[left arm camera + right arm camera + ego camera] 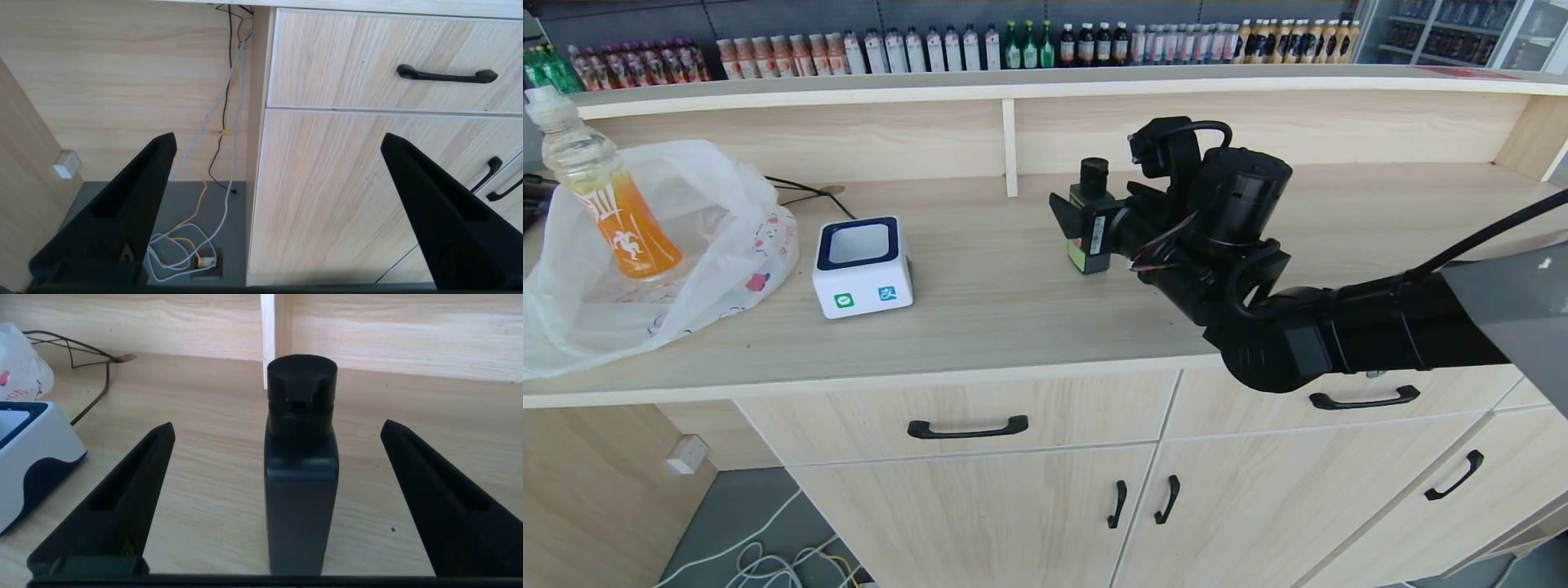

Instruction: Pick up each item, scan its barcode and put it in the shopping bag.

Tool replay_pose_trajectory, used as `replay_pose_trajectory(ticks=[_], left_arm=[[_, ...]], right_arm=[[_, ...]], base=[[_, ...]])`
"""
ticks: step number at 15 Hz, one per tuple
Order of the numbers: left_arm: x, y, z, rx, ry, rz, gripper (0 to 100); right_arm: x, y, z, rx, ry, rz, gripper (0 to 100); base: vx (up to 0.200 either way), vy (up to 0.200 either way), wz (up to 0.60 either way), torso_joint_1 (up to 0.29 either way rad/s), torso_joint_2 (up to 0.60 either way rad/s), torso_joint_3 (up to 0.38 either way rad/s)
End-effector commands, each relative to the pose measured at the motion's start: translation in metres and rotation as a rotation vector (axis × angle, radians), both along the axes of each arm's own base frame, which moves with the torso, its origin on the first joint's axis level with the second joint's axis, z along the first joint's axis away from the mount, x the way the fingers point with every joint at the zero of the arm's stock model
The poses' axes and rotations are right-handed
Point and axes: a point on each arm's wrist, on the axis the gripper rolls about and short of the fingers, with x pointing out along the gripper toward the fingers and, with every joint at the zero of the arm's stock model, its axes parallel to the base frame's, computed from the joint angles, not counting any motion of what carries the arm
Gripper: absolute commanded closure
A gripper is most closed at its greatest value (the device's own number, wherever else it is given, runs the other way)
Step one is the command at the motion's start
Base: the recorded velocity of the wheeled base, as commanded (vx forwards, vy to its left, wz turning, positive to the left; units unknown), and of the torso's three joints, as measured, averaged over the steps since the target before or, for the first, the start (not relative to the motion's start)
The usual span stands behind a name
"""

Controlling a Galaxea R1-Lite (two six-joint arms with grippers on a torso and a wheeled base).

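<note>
Shopping bag (727, 212) lies at the left edge of our wooden worktop (1013, 310), with an orange drink bottle (613, 204) upright inside and the scanner (862, 265) beside it. Drink shelves (1045, 45) line the back. Mid-worktop, our right gripper (278, 429) straddles the dark bottle (301, 498), released. The left gripper (278, 139), also spread, faces the cabinets (351, 163).

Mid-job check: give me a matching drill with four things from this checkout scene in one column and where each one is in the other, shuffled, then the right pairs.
1. orange drink bottle
2. scanner
3. dark bottle
4. left gripper

A. between the open fingers of the right gripper
B. low, facing the cabinet doors
C. standing upright in the shopping bag
D. on the counter, beside the shopping bag

Pairs: 1-C, 2-D, 3-A, 4-B
</note>
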Motion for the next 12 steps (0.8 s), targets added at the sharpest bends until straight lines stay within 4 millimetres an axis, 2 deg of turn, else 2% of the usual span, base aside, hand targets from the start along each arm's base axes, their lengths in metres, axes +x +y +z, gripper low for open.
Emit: replay_pose_trajectory(ticks=[1,6,12], left_arm=[[0.000,0.000,0.000,0.000,-0.001,0.001,0],[0.000,0.000,0.000,0.000,-0.001,0.001,0],[0.000,0.000,0.000,0.000,-0.001,0.001,0]], right_arm=[[0.009,0.002,-0.010,-0.011,0.011,-0.001,0],[0.025,0.007,-0.017,-0.004,0.001,-0.007,0],[0.033,0.011,-0.021,-0.009,0.009,-0.010,0]], base=[[0.000,0.000,0.00,0.000,0.00,0.000],[0.000,0.000,0.00,0.000,0.00,0.000],[0.000,0.000,0.00,0.000,0.00,0.000]])
